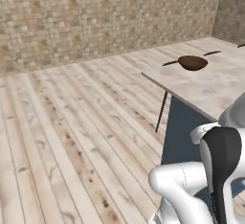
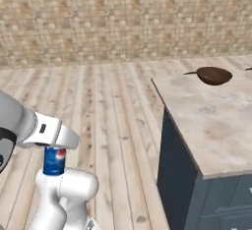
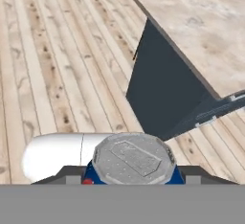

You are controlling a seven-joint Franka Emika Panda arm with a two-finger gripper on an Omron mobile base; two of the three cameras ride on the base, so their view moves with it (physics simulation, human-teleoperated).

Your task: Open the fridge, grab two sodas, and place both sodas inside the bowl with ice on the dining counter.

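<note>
Now | gripper (image 3: 131, 180) clamped on blue soda (image 2: 54, 160) | dining counter (image 2: 206, 121) edge well apart

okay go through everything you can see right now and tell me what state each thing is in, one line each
blue soda can: upright, held in the hand, silver top facing the hand camera.
hand: shut on the blue soda can, above counter height, beside the dining counter.
bowl: upright on the dining counter, far end; no can in it, contents too small to tell.
dining counter: bare near end, bowl at far end.
</note>
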